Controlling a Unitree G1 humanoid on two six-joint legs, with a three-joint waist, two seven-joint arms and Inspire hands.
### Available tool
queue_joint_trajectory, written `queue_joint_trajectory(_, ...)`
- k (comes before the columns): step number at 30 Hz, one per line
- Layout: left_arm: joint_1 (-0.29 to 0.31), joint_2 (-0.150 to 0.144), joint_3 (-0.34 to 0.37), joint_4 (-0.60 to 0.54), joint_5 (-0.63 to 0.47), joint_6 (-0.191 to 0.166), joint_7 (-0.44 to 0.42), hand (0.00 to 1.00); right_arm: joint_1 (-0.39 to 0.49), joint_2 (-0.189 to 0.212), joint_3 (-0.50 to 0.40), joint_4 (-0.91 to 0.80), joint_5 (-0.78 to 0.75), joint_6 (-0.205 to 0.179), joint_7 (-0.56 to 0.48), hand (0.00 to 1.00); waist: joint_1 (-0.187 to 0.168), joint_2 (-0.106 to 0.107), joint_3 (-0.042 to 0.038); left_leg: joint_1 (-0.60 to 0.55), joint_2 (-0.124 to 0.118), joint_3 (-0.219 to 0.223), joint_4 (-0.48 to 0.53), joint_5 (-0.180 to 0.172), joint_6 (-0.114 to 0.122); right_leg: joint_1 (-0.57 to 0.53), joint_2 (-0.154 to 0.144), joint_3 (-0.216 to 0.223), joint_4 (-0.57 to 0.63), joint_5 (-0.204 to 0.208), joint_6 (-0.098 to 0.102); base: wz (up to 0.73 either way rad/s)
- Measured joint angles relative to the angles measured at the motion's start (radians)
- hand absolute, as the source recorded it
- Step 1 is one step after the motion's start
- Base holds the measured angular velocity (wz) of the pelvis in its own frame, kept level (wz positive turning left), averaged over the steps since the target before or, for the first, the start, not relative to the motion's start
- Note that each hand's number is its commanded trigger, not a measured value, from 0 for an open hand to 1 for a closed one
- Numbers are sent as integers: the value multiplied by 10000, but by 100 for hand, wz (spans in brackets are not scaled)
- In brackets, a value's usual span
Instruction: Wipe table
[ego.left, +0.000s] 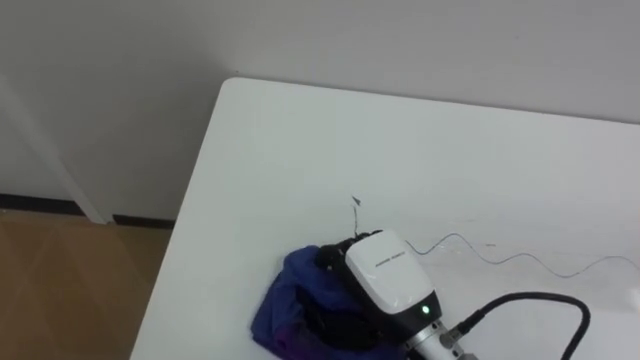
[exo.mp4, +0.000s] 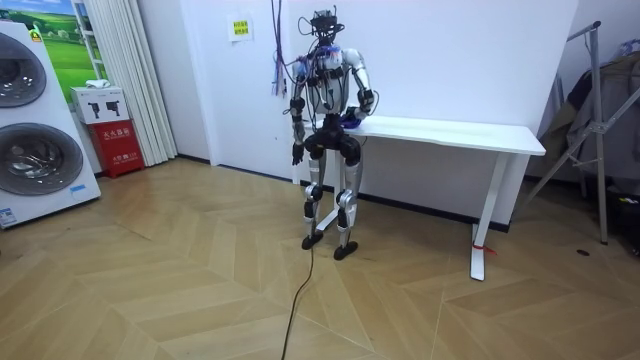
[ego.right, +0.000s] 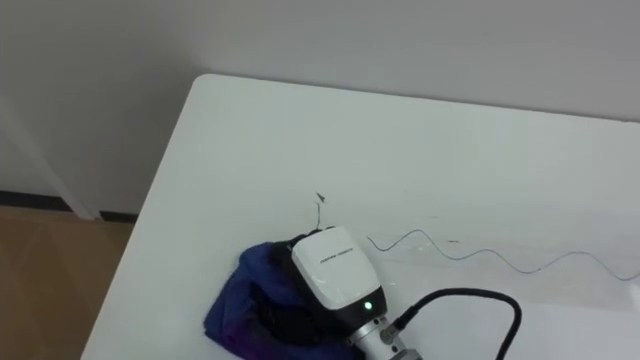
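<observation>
In the left eye view, a flat white rectangular table (ego.left: 300, 140) ran from its rounded far-left corner across to the right. A crumpled blue and purple cloth (ego.left: 290, 300) lay on the tabletop close to the table's left edge and near its front. The robot's right hand (ego.left: 390, 275) came in from the lower right and rested on the cloth's right half, its white back uppermost. Its dark fingers went down into the folds, with the cloth bunched beneath and to the left of them. They were closing on the fabric. Just beyond the hand was a small dark mark (ego.left: 355, 201) on the table. A thin wavy line (ego.left: 500, 260) trailed away to the right across the surface.

In the room view, the robot stood upright at the end of the table on the room view's left, its back to the camera. Its right arm was bent up to the tabletop, where the cloth showed as a blue patch. Its left hand (exo.mp4: 297, 153) hung beside its hip, too small to tell how the fingers stood. Two white front-loading washing machines (exo.mp4: 35, 150) and a red box (exo.mp4: 120, 143) stood close together on the room view's left.

In the right eye view, the cloth again lay under and to the left of the right hand. A pale wall (ego.right: 300, 40) rose behind the table, and a wooden floor (ego.right: 50, 280) showed past its left edge.
</observation>
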Motion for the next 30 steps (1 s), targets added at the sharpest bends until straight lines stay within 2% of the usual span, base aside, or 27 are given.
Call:
queue_joint_trajectory(5,13,-50,42,-47,3,-12,-145,0,-13,-35,-195,-24,48,-265,310,100,-4,15,21,112,-8,7,-9,-1,1,95,-11,-1,4,0,0,0)
queue_joint_trajectory(14,249,-52,407,-381,20,1,-159,0,-38,-107,-394,31,38,-283,395,100,61,79,30,185,-19,-3,3,-11,18,173,-24,-21,4,0,1,0)
queue_joint_trajectory(17,489,-195,787,-531,50,41,-159,0,-152,-107,-483,155,41,-282,416,100,67,91,25,262,-19,17,-2,-10,18,236,-24,-18,7,0,1,-1)
queue_joint_trajectory(20,780,-337,1077,-950,92,296,-155,0,-763,-98,-762,847,402,-274,508,100,21,113,29,336,-38,-78,12,-10,19,370,-46,-68,8,-2,4,6)
queue_joint_trajectory(22,876,-369,1098,-1194,84,429,-168,0,-1565,-96,-1194,1644,585,-72,687,100,34,111,27,318,-64,-201,41,-8,20,406,-59,-95,16,-9,16,9)
queue_joint_trajectory(25,1008,-453,1265,-1441,100,472,-323,0,-2223,-91,-2001,2515,536,371,949,100,79,145,7,356,-63,-282,76,2,8,518,-79,-326,18,-17,26,15)
queue_joint_trajectory(28,1273,-547,1598,-1736,102,654,-372,0,-2385,-108,-2830,2971,352,840,1030,100,189,187,-31,389,-53,-317,79,19,-3,553,-73,-399,14,-18,26,3)
queue_joint_trajectory(30,1347,-527,1819,-1756,104,833,-467,0,-2394,-113,-3394,3314,401,919,994,100,184,203,-37,386,-59,-377,80,20,-3,584,-77,-440,12,-25,36,11)
